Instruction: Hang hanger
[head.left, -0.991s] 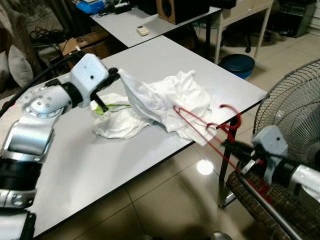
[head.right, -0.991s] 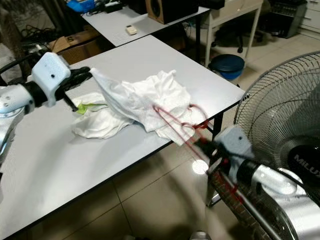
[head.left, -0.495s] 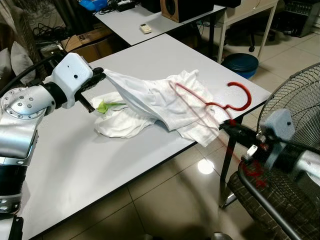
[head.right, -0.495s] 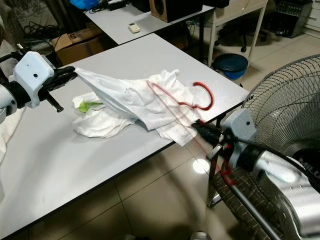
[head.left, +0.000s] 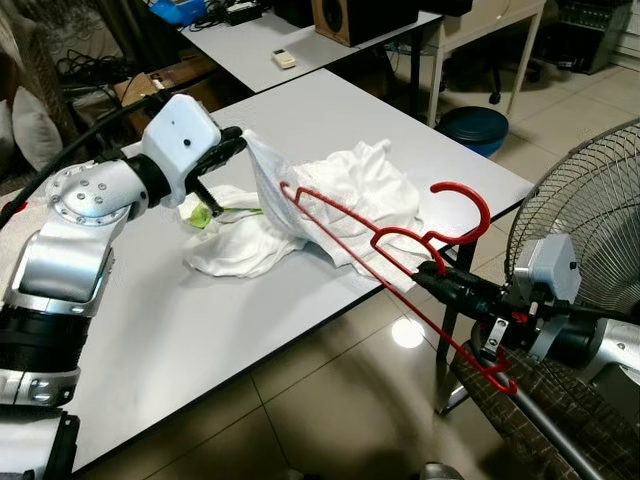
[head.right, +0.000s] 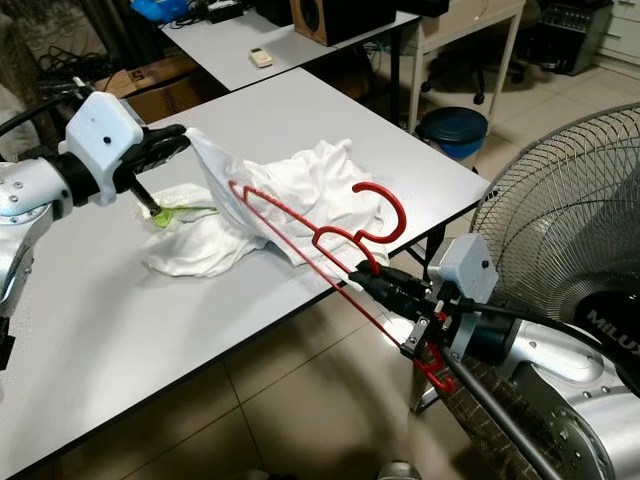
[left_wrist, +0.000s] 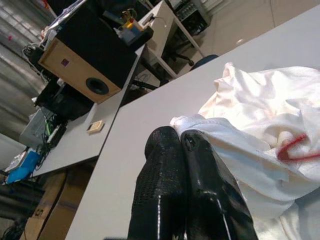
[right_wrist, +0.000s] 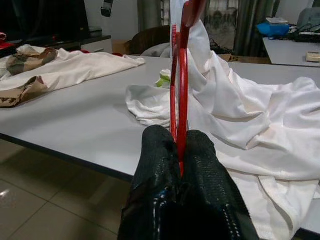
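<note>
So here the right gripper (head.left: 432, 272) has its fingers clamped tight on the thin red plastic clothes hanger (head.left: 385, 240), gripping it near the neck just below the hook. The hanger is up in the air and tilted: the hook curls toward 1 o'clock over the corner of the grey rectangular counter (head.left: 330, 115), one shoulder reaches out to about 10 o'clock over the cloth, and the other end dips to 5 o'clock past the counter edge, over the tiled floor (head.left: 330, 400).

The left gripper (head.left: 228, 150), at roughly 10 o'clock from the hanger, has its fingers pinched closed on a fold of the crumpled white fabric garment (head.left: 340, 195), lifting that bit off the counter. The rest of the garment is heaped on the counter, and there's something small and green (head.left: 203, 214) peeking out just below the left gripper.

Progress-wise I'd call it early-to-mid. Both things are grabbed, and the far tip of the hanger sits right at the lifted fold, but I can't tell whether it's actually inside an opening. Threading the hanger through and hanging the whole thing up looks like it's still to do. A big metal-caged standing fan (head.left: 590, 220) sits at 3 o'clock.
</note>
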